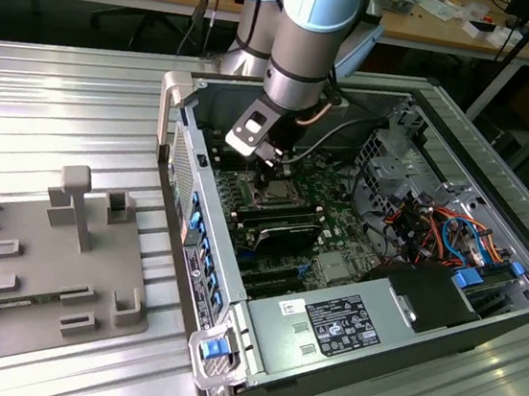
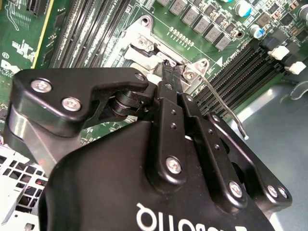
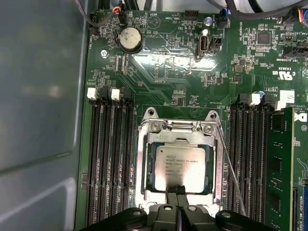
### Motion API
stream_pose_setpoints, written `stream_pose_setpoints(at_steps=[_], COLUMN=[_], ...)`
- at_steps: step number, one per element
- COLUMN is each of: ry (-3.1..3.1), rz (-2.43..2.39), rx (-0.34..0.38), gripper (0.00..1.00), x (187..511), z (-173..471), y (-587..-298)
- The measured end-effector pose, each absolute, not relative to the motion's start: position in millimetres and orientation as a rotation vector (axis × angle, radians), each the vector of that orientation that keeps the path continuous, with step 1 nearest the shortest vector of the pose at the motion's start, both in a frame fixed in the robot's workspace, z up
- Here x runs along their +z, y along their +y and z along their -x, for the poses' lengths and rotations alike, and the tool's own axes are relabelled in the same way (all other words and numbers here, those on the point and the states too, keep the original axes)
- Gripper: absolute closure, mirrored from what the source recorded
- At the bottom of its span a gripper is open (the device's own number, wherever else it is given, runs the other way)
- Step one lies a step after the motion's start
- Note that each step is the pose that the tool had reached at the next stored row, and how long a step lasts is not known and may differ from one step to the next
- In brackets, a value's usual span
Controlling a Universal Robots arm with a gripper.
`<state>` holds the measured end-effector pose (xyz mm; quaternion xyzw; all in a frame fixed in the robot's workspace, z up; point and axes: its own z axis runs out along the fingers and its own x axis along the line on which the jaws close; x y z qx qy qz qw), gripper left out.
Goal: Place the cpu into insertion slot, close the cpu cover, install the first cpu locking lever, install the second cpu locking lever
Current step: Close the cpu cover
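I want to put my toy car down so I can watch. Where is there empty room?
The ribbed metal table is bare beyond the grey tray, on the exterior view's left of the computer case. Inside the case it is crowded: the gripper sits at the chip, with cables alongside.

- The grey arm point(image 1: 310, 20) descends steeply from the top of the exterior view, its wrist point(image 1: 287, 90) aimed downward.
- The black gripper point(image 1: 274, 161) hangs low beneath the wrist, leaning slightly toward the exterior view's left.
- In both wrist views the gripper point(image 2: 169, 72) has its two fingers point(image 3: 172, 195) pressed together at the tips.
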<state>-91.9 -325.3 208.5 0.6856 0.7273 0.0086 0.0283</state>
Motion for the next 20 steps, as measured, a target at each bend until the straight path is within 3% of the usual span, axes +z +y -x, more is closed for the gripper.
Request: stream_pose_setpoints(at_steps=[20], ry=[2.247], rz=[-2.119], rx=[0.027], gripper=[0.89], x=[205.3], z=[92.8], y=[-325.3])
